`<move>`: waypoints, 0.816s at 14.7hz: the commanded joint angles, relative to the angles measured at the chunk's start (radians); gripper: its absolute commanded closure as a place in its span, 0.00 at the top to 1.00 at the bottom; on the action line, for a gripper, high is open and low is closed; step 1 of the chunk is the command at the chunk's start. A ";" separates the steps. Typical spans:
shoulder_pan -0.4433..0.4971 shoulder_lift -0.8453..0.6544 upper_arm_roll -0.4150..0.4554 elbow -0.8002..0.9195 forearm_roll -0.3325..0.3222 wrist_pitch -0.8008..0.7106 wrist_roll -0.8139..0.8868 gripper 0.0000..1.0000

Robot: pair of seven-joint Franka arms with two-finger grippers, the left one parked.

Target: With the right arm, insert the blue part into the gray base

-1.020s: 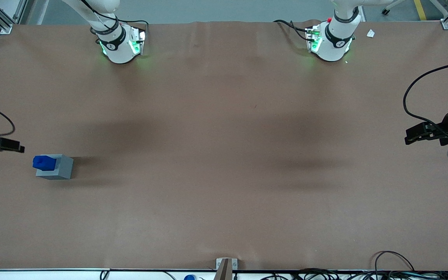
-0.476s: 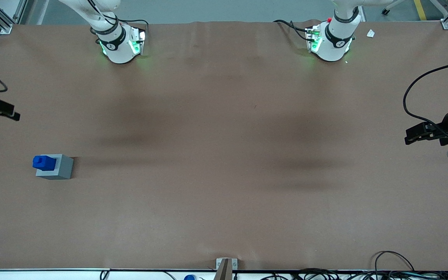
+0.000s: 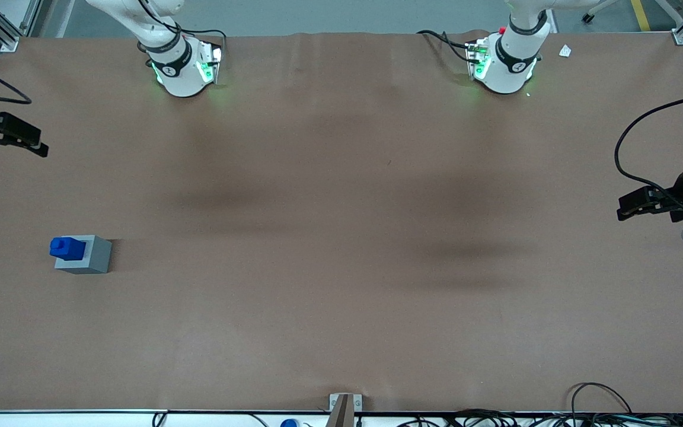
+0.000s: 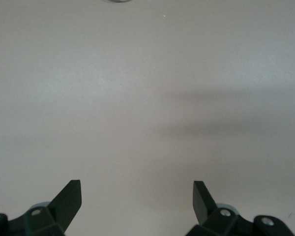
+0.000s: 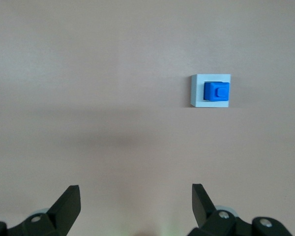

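The blue part (image 3: 67, 248) stands in the top of the gray base (image 3: 93, 256), its upper portion sticking out above the cube. The base sits on the brown table toward the working arm's end. My gripper (image 3: 32, 142) hangs above the table, farther from the front camera than the base and well apart from it. It is open and empty. In the right wrist view the gray base (image 5: 197, 91) with the blue part (image 5: 216, 92) in it lies ahead of the open fingertips (image 5: 70, 199), far from the gripper (image 5: 136, 196).
The two arm bases (image 3: 184, 65) (image 3: 504, 62) stand at the table edge farthest from the front camera. A metal bracket (image 3: 344, 406) and loose cables (image 3: 602, 409) lie at the nearest edge. A white scrap (image 3: 565, 51) lies near the parked arm's base.
My gripper has moved away from the gray base, farther from the front camera. The blue part and the base have not moved.
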 commanded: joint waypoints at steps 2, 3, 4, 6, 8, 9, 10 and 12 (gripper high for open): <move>0.068 -0.016 -0.001 0.008 -0.041 -0.018 0.072 1.00; 0.063 -0.016 -0.003 0.020 -0.045 -0.016 0.067 1.00; 0.062 -0.014 -0.005 0.025 -0.049 -0.016 0.067 1.00; 0.045 -0.010 -0.009 0.045 -0.057 -0.018 0.063 1.00; 0.014 -0.008 -0.009 0.051 -0.080 -0.016 0.061 1.00; -0.004 -0.008 -0.008 0.049 -0.075 -0.016 0.059 1.00; -0.014 -0.007 -0.008 0.051 -0.075 -0.016 0.059 1.00; -0.018 -0.007 -0.008 0.051 -0.077 -0.015 0.059 1.00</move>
